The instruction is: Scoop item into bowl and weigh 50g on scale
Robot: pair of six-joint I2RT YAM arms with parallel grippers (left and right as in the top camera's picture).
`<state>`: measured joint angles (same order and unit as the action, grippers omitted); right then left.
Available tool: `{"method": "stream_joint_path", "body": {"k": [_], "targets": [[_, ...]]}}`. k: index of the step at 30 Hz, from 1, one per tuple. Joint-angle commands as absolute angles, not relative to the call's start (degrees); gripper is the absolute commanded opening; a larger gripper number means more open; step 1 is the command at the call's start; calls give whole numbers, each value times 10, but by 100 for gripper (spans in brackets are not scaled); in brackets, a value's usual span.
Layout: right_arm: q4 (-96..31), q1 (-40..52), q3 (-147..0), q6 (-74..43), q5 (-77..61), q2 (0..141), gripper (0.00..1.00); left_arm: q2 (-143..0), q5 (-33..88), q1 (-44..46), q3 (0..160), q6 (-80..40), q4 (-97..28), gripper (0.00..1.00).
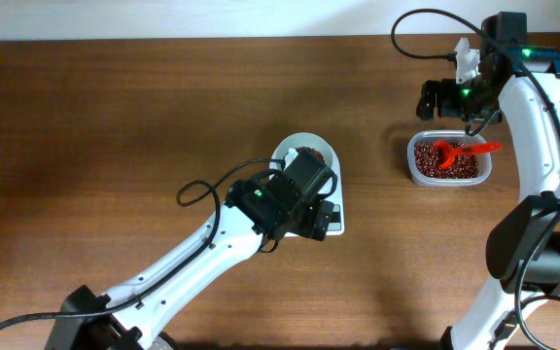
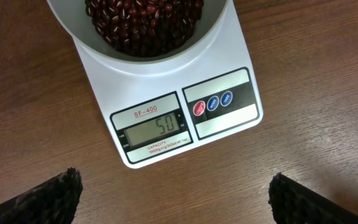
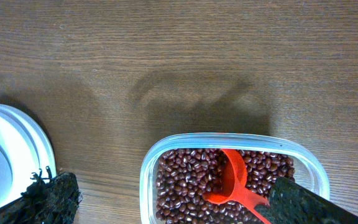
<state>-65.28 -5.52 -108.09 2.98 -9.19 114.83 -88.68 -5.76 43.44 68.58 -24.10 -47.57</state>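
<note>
My left gripper [image 2: 176, 202], fingers apart, hovers over the scale [image 2: 166, 84] reading 50 beneath the bowl [image 2: 70, 18] of beans [image 2: 145, 22]; my right gripper [image 3: 176, 202], likewise apart, hangs above the red scoop [image 3: 235, 186].

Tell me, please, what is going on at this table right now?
The weighing looks done. The white bowl of beans sits on the scale, whose display reads 50. The left gripper hovers open by the scale, holding nothing. The right gripper is open above the clear container of more beans, where the red scoop lies loose among them.
</note>
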Motion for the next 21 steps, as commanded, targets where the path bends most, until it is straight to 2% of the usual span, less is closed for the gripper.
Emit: {"method": "stream_joint_path", "body": {"k": [1,3,4,11,15,21], "targets": [[-652,-54,-1077,25,-99,1149,99,-884,-53,437,690,-244,-477,99],[-652,-54,-1077,25,-98,1149,95,-884,-53,437,690,-244,-477,99],[-652,-54,-1077,25,-99,1149,99,-884,-53,437,690,-244,-477,99],[-621,-46,-1077,25,-96,1124,99,-884,-53,437,690,-244,-477,99],[-636,-22,-1073,30,-41,1035,99,-884,-53,437,690,-244,-477,99],[-581,-3,-977,29,-12,798,99,-884,-53,437,690,-244,-477,99]]}}
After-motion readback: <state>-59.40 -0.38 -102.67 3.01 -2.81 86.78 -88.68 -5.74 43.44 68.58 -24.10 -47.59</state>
